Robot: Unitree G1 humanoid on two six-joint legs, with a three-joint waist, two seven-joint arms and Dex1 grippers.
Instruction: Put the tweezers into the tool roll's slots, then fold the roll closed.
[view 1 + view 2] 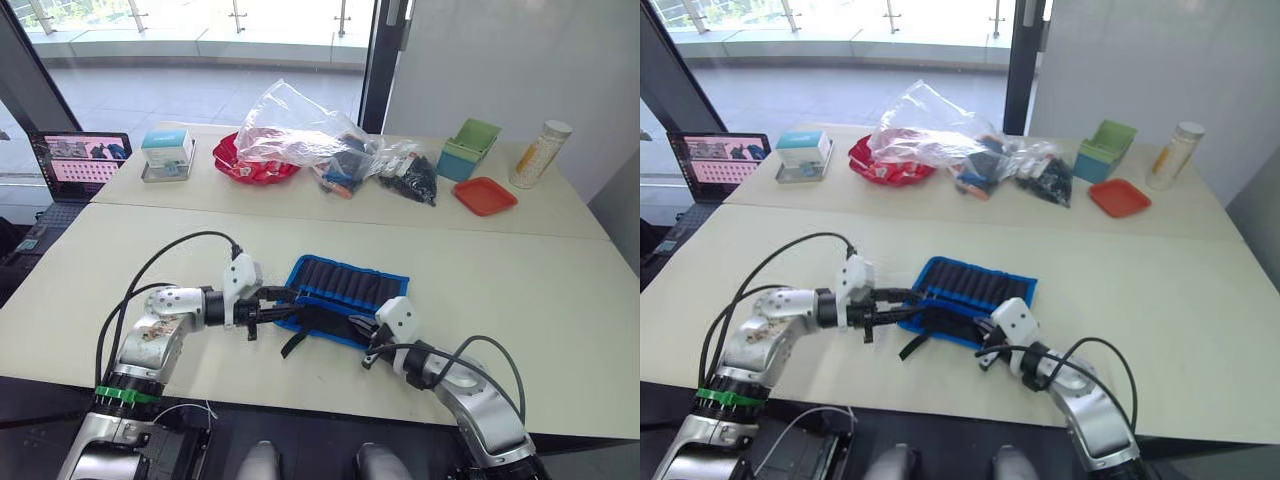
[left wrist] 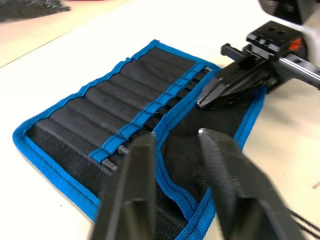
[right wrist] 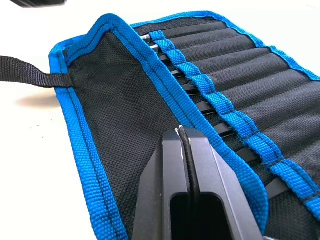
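The tool roll [image 1: 345, 285] lies open on the near table, black with blue edging. Its near flap [image 3: 125, 110] is folded up over the lower ends of the slots [image 2: 100, 107]. Several black tweezers [image 2: 109, 163] sit in the slots, their ends showing under a blue looped band. The thin strap [image 1: 295, 342] trails off the roll's near left corner. My left gripper [image 2: 172, 137] hovers open over that corner of the flap. My right gripper [image 1: 366, 332] is shut, its tips resting on the flap's blue edge [image 3: 200, 122]; whether they pinch the fabric is unclear.
The far table holds a clear plastic bag [image 1: 290, 125] over a red bowl [image 1: 255, 168], a white-teal box [image 1: 167, 150], a green bin [image 1: 470, 148], an orange tray [image 1: 484, 195] and a bottle [image 1: 540, 153]. A laptop [image 1: 85, 160] stands at the left.
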